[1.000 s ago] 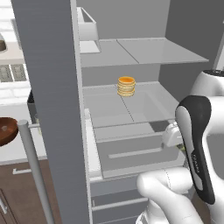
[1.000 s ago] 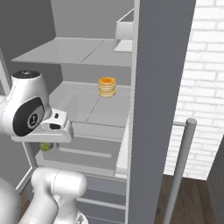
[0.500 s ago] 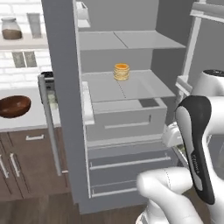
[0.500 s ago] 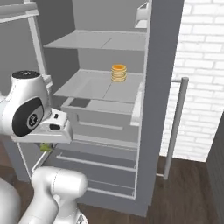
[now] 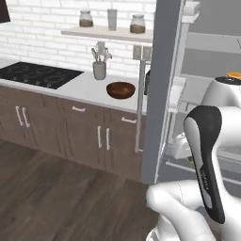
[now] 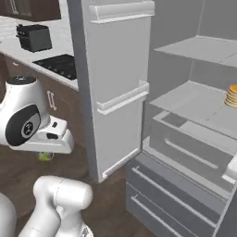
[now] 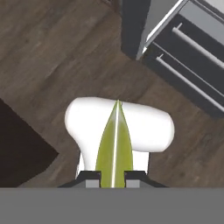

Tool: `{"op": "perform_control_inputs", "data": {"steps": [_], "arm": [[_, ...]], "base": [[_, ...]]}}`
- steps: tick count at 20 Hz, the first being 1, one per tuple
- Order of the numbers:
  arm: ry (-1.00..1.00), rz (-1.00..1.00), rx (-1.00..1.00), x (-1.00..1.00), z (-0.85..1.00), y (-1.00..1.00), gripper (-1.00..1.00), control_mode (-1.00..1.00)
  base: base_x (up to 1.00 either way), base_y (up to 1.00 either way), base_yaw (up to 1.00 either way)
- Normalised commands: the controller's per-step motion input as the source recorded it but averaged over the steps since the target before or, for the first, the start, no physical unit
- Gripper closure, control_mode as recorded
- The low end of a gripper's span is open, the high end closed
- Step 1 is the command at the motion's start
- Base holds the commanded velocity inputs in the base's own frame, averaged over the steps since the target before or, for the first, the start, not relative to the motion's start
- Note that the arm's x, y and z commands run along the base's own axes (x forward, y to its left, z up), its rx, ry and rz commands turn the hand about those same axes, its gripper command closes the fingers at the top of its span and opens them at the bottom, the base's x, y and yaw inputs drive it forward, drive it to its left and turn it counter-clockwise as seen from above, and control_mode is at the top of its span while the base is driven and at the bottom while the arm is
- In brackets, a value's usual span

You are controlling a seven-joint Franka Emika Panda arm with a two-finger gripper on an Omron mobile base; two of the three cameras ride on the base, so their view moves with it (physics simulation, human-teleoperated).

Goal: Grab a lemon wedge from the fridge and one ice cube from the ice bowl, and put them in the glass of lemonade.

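My gripper [image 7: 113, 176] is shut on a yellow-green lemon wedge [image 7: 114, 144], whose thin edge stands up between the fingertips [image 7: 92, 176] above the wooden floor. In the right base view the lemon wedge [image 6: 45, 156] hangs under the hand, left of the open fridge [image 6: 115, 69]. From the left base view the open fridge door [image 5: 160, 70] is seen edge-on. The dark reddish-brown ice bowl [image 5: 120, 89] sits on the counter just left of that door. The ice cube is too small to make out, and the glass of lemonade is out of view.
A grey utensil cup [image 5: 99, 69] and a black cooktop [image 5: 35, 75] share the counter [image 5: 84, 87]. Jars stand on a wall shelf [image 5: 108, 32]. A pancake stack [image 6: 231, 95] rests on a fridge shelf, with drawers [image 7: 188, 48] below. A black toaster [image 6: 33, 37] sits far left.
Both base views have swung away from the fridge interior toward the counter, so the base has moved. The lemon wedge stays in the shut gripper.
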Motion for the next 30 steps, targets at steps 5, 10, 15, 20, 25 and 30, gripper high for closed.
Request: {"op": "perform_control_inputs", "data": {"steps": [5,10,15,20,25,30], "arm": [[0.00,0.00,0.00,0.00,0.00,0.00,1.00,1.00],[0.00,0.00,0.00,0.00,0.00,0.00,1.00,1.00],[0.00,0.00,0.00,0.00,0.00,0.00,1.00,1.00],[0.00,0.00,0.00,0.00,0.00,0.00,1.00,1.00],[0.00,0.00,0.00,0.00,0.00,0.00,1.00,1.00],[0.00,0.00,0.00,0.00,0.00,0.00,1.00,1.00]], "base": [[0.02,0.61,0.82],[0.65,0.65,0.42],[1.00,0.38,0.04],[1.00,0.30,-0.02],[1.00,0.01,-0.39],[1.00,-0.11,-0.18]]}}
